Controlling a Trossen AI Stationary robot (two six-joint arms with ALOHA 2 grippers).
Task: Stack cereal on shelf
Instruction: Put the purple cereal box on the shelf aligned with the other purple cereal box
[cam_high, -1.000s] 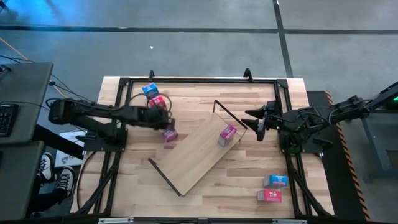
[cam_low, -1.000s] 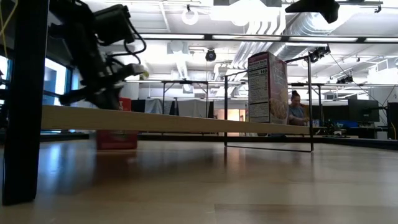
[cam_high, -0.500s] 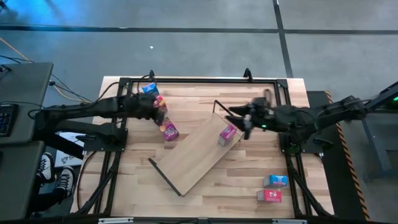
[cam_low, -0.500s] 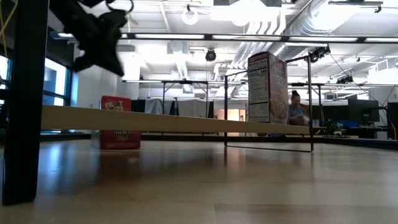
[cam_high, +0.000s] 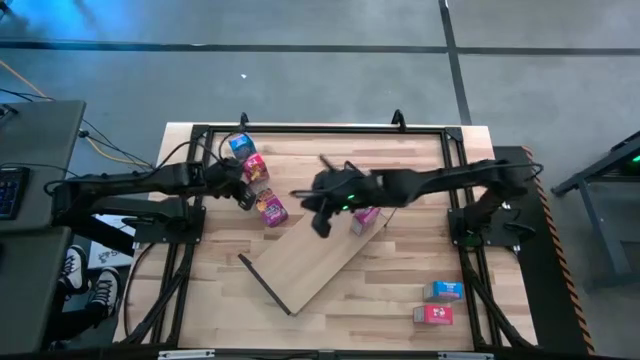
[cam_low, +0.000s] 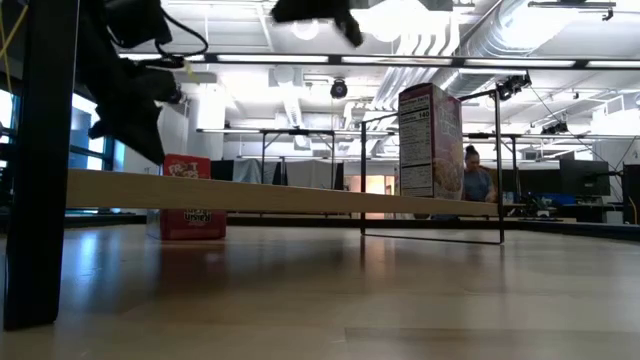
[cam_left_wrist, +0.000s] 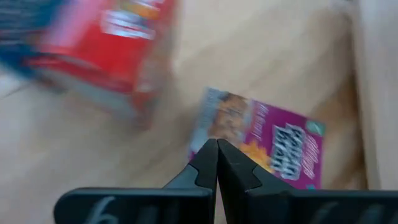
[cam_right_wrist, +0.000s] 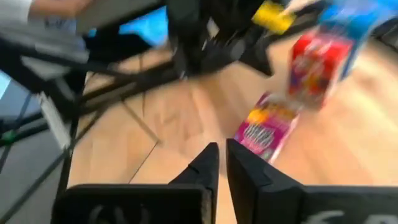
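six small cereal boxes are counted in the high view. one pink box (cam_high: 365, 219) stands upright on the shelf (cam_high: 300, 255), near the end closer to the right arm's base. a blue box (cam_high: 241, 145), a red box (cam_high: 256, 168) and a pink box lying flat (cam_high: 270, 209) are grouped on the desk (cam_high: 420, 260) beside the shelf's other long edge, near each other. a blue-fronted box (cam_high: 442, 290) and a red one (cam_high: 433, 314) lie well apart from these, near the desk's corner on the right arm's side.

the boxes are judged to be light, stiff cardboard with smooth printed faces, easily tipped or pushed aside and easily dented by a hard squeeze. a hold across the two narrow sides, about mid-height, is judged best; the flat pink box would likely need to be taken by its long edges.

the left end effector (cam_high: 243, 193) is seen with its fingers pressed together and nothing between them, hovering just beside the flat pink box and the red box. the right end effector (cam_high: 322, 212) is reached out over the shelf, its fingers (cam_right_wrist: 208, 163) drawn almost together with only a slim gap, and nothing is held in it.
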